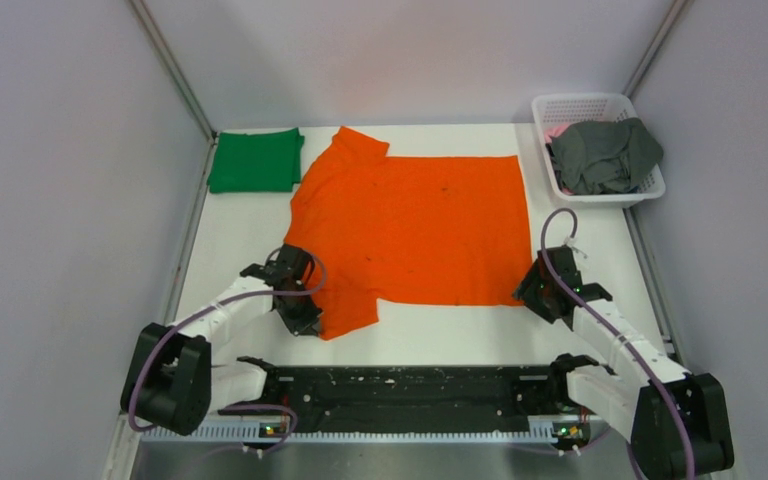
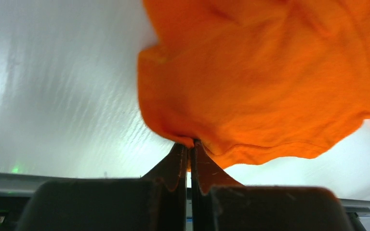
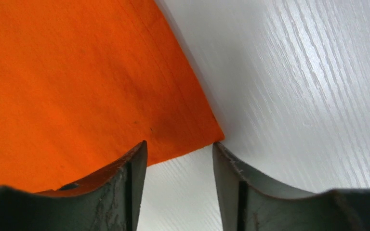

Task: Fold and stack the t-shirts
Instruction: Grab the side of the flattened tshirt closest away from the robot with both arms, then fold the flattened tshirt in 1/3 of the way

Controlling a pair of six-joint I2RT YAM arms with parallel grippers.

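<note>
A bright orange short-sleeved cloth t-shirt (image 1: 410, 225) lies spread nearly flat in the middle of the white table (image 1: 235, 235). Its straight hem is toward the right and its two sleeves toward the left, one pointing to the far edge and one to the near edge. A few small dark specks mark the cloth. At the far left corner a solid green t-shirt (image 1: 256, 160) sits folded into a neat rectangle, just beside the orange shirt's far sleeve. A dark grey t-shirt (image 1: 605, 155) lies crumpled in the white plastic lattice basket (image 1: 582, 102) at the far right corner.

From above, the left pincer (image 1: 298, 300) sits at the near sleeve and the right pincer (image 1: 545, 290) at the hem's near corner, but how the jaws stand cannot be read from there. The left wrist view settles one side. It shows the left pincer (image 2: 191, 145) pressed together on the edge of the orange sleeve, the cloth puckered where the tips pinch it. The right wrist view shows the right pincer (image 3: 179, 147) apart and low over the table. The hem's corner lies just ahead of the gap, with one finger (image 3: 135, 166) over orange cloth and the other over bare white woodgrain.
</note>
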